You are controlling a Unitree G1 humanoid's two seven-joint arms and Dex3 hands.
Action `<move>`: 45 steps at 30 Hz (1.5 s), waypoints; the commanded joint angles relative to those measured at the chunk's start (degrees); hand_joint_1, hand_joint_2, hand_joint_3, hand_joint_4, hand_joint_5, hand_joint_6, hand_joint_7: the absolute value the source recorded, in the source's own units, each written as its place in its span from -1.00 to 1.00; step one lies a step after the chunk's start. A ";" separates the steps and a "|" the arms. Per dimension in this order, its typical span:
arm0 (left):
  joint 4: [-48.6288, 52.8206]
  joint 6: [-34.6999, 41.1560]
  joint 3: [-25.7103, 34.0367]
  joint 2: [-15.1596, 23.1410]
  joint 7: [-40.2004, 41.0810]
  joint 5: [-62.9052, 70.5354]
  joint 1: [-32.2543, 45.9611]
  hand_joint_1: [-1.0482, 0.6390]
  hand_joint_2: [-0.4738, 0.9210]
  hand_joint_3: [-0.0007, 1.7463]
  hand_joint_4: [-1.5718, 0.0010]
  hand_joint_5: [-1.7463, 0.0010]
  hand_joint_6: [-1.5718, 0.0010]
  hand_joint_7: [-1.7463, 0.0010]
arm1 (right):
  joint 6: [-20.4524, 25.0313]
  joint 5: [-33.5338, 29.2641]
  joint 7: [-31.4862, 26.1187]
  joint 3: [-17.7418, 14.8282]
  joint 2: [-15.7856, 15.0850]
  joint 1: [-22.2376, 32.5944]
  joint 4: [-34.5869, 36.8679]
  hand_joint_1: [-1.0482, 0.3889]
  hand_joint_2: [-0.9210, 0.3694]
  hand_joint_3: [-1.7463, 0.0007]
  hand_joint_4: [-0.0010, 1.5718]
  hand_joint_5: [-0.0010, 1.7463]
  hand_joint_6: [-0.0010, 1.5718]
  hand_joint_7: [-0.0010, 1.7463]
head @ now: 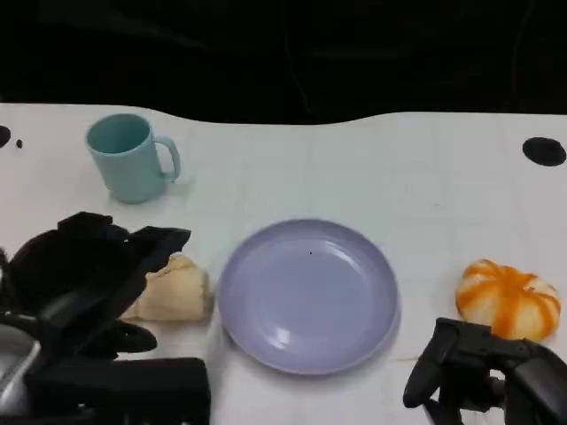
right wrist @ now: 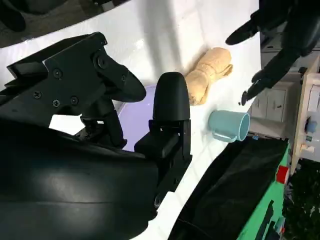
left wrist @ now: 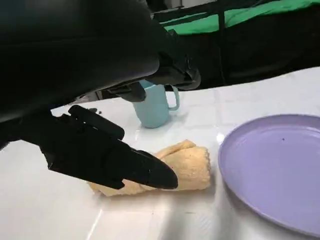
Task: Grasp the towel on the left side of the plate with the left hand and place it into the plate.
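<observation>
The rolled tan towel [head: 171, 290] lies on the white table [head: 372, 168], just left of the lilac plate [head: 308, 294] and apart from its rim. The left hand [head: 84, 274] hangs over the towel's left end, fingers [left wrist: 125, 165] spread around it, not clasping it. The right hand [head: 474, 363] hovers near the orange pumpkin-shaped toy [head: 508, 298], fingers loosely apart, holding nothing. A teal mug [head: 130, 158] stands behind the towel.

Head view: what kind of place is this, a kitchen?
More likely a robot test lab: a white table staged with a purple plate, rolled towel and teal mug, with black and green backdrop cloth behind.
</observation>
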 commanded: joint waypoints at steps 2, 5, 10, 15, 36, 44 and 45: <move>6.98 -1.54 -2.74 -2.18 -1.71 7.42 -4.18 -0.46 0.95 -0.99 0.75 0.57 0.59 0.98 | 0.10 0.32 -0.18 -0.07 -0.11 0.29 -0.73 0.35 -0.49 -0.21 -0.08 0.99 -0.15 0.58; 9.43 -1.87 -3.20 -3.59 -2.96 9.44 -5.47 -0.47 0.95 -0.99 0.74 0.61 0.60 0.99 | 0.35 0.48 -0.17 -0.14 -0.12 0.30 -0.87 0.34 -0.48 -0.21 -0.08 1.00 -0.15 0.58; 20.65 -3.64 -6.10 -6.72 -1.34 12.61 -10.27 -0.49 0.98 -0.99 0.64 0.73 0.59 0.99 | -0.27 0.30 -0.10 -0.23 -0.27 0.40 -0.69 0.34 -0.48 -0.20 -0.07 0.99 -0.15 0.58; 34.75 -5.40 -8.50 -9.82 3.30 13.30 -14.64 -0.47 0.99 -0.99 0.55 0.78 0.59 1.00 | -0.21 0.17 -0.06 -0.10 -0.43 0.71 -0.97 0.34 -0.47 -0.21 -0.07 0.98 -0.15 0.57; 59.29 -22.10 -8.18 -11.85 34.99 4.53 -18.72 -0.07 1.00 -0.74 -0.08 -0.99 0.23 -0.91 | 1.83 1.18 -0.25 -0.04 -0.06 1.43 -2.39 0.33 -0.49 -0.21 -0.07 1.00 -0.15 0.58; 50.04 -22.60 -3.34 -8.33 34.12 1.76 -16.21 -0.07 1.00 -0.80 -0.10 -1.00 0.16 -0.64 | 0.95 0.89 -0.05 -0.33 -0.17 0.95 -1.68 0.33 -0.48 -0.21 -0.07 0.99 -0.15 0.59; 48.67 -22.12 -2.97 -8.21 33.87 1.85 -15.96 -0.07 0.99 -0.83 -0.11 -1.00 0.09 -0.43 | 1.04 1.06 0.03 -0.35 -0.15 0.95 -1.62 0.32 -0.47 -0.21 -0.07 0.99 -0.15 0.59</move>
